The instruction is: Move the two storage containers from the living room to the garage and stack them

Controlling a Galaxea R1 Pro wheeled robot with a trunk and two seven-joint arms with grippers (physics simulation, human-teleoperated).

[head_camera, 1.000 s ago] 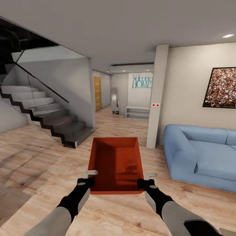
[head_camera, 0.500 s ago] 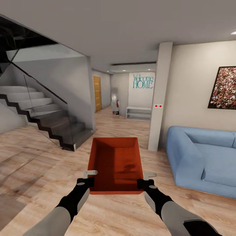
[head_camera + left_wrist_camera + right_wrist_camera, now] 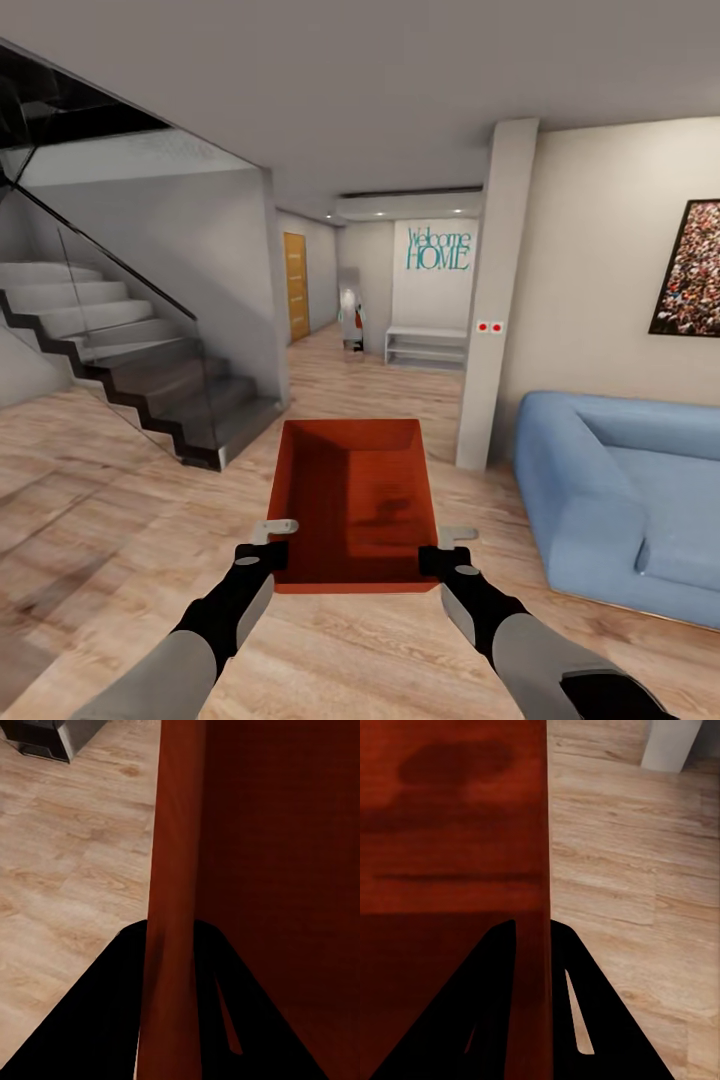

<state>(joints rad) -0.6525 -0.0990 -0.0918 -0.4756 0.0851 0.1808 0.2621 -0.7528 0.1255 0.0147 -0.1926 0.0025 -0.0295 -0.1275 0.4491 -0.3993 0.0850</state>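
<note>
I carry one orange-red storage container (image 3: 352, 500) level in front of me, above the living room's light wood plank floor (image 3: 120, 520). My left gripper (image 3: 277, 553) is shut on its left wall near the front corner. In the left wrist view that wall (image 3: 174, 907) passes between the dark fingers (image 3: 112, 1005). On the right wall, my right gripper (image 3: 432, 558) is shut too, and the right wrist view has that wall (image 3: 534, 870) pinched between the fingers (image 3: 574, 1005). The bin is empty inside.
A glass-railed staircase (image 3: 130, 370) rises at the left. A white pillar (image 3: 495, 300) stands ahead on the right, with a blue sofa (image 3: 620, 500) beyond it. Between them a hallway (image 3: 350, 370) leads to an orange-wood door (image 3: 296, 285) and a white shelf (image 3: 425, 347).
The whole view has shifted: stairs, pillar and sofa have grown, the stairs sliding leftward and the pillar and sofa rightward, so the camera has moved forward. The container and both grippers hold the same pose.
</note>
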